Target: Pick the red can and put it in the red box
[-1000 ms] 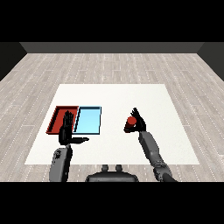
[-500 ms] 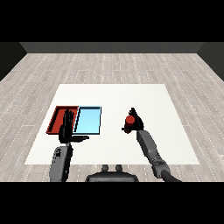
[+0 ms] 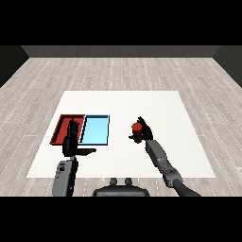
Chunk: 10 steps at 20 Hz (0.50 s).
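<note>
The red can (image 3: 137, 128) stands upright to the right of the trays, with my right hand (image 3: 143, 133) curled round it. The red tray (image 3: 62, 128) lies at the left of the table, and the light blue tray (image 3: 96, 129) lies against its right side. My left hand (image 3: 72, 141) is raised with straight fingers and the thumb stuck out to the right. It stands in front of the red tray's near right part and hides some of it.
The white table (image 3: 165, 106) spreads around both trays. Grey wooden floor surrounds the table on all sides.
My right hand has moved left toward the trays with the red can in it. The left hand has stayed in about the same place.
</note>
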Motion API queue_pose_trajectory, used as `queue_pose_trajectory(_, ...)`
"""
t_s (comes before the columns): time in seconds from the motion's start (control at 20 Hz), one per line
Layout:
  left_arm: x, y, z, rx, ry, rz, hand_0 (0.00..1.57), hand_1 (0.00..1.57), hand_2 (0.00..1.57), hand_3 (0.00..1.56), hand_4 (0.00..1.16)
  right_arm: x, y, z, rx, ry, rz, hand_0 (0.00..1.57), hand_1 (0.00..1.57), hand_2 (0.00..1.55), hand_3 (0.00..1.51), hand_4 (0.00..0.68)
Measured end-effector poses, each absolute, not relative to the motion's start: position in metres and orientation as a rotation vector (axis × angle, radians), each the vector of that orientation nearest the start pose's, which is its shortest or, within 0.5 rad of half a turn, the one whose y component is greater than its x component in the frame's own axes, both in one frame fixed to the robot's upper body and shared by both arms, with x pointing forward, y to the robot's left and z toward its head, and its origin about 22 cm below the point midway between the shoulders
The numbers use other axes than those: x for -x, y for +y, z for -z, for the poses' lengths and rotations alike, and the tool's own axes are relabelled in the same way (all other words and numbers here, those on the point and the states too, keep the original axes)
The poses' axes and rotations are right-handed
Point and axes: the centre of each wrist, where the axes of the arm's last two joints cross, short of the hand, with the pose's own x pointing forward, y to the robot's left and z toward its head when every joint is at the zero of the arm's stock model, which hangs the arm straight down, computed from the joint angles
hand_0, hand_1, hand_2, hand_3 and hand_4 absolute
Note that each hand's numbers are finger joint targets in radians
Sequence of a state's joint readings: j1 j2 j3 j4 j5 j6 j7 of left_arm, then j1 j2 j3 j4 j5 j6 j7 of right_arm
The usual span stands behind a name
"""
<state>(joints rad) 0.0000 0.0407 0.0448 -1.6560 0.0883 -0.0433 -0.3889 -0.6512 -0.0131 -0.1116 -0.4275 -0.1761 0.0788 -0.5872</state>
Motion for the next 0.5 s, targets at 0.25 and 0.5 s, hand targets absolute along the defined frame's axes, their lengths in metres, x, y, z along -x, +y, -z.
queue_pose_trajectory(0.25,-0.2444,0.2519,-0.0186,0.029,-2.045,-0.044,0.00,0.00,0.00,0.00,0.00,-0.3515,-0.1716,0.0796,-0.125,-1.586,0.022,1.47,1.47,1.46,1.40,0.600)
queue_pose_trajectory(0.5,-0.2473,0.2514,-0.0164,0.031,-2.044,-0.037,0.00,0.00,0.00,0.00,0.00,-0.3518,-0.1719,0.0797,-0.082,-1.605,0.000,1.48,1.48,1.44,1.39,0.598)
